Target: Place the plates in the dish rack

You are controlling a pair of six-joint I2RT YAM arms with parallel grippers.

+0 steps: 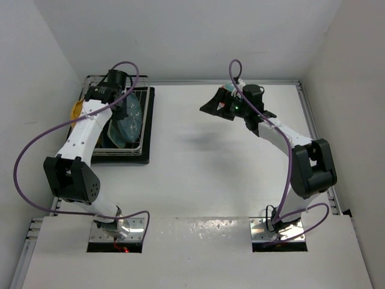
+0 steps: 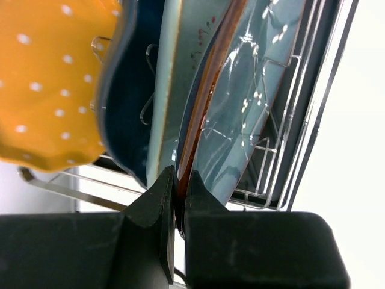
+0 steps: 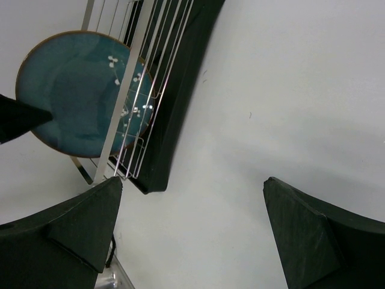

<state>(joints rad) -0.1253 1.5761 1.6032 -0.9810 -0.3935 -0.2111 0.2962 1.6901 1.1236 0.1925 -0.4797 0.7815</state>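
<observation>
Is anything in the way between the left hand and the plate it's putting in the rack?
No, nothing visible. The left hand is pinching the rim of the reddish-rimmed plate, which stands in the dish rack.

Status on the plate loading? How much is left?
Nearly done. The yellow dotted plate, dark blue plate and pale green plate stand in the rack. In hand: the left gripper pinches the rim of a teal plate sitting between the wires. The right gripper is open, empty. Remaining: release; one plate still shows outside the rack.
</observation>
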